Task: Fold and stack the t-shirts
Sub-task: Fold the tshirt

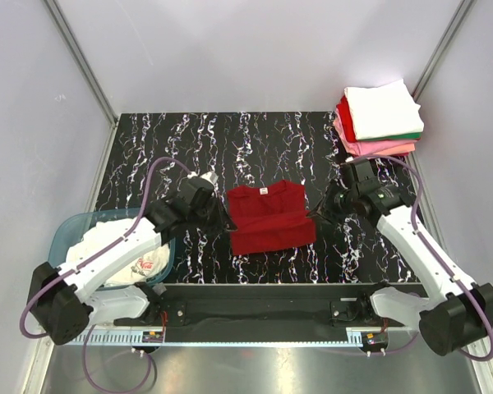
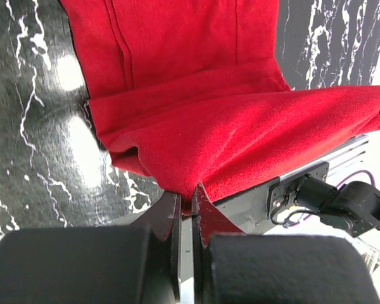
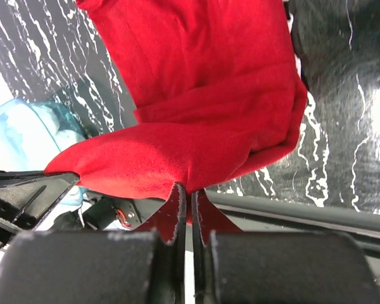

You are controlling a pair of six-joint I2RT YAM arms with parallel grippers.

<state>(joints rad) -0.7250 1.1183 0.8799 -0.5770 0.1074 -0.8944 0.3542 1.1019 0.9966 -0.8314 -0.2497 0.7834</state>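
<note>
Left gripper (image 2: 187, 197) and right gripper (image 3: 190, 197) both clamp the half-folded dark red cotton t-shirt (image 1: 267, 215) stretched between them. Folded shirt stack (image 1: 380, 119) sits beyond the right one; crumpled white shirts (image 1: 140, 263) in the teal plastic tub (image 1: 66, 232) are left to do.

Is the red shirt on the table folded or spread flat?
Partly folded: the red shirt has its near edge doubled over, the left pincer and right pincer each pinching it.

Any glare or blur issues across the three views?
Top external: even light, sharp. Left wrist: glare patches on the glossy table, left gripper body out of focus. Right wrist: glare far right, right gripper body blurred. In both, the dark red t-shirt is sharp.
</note>
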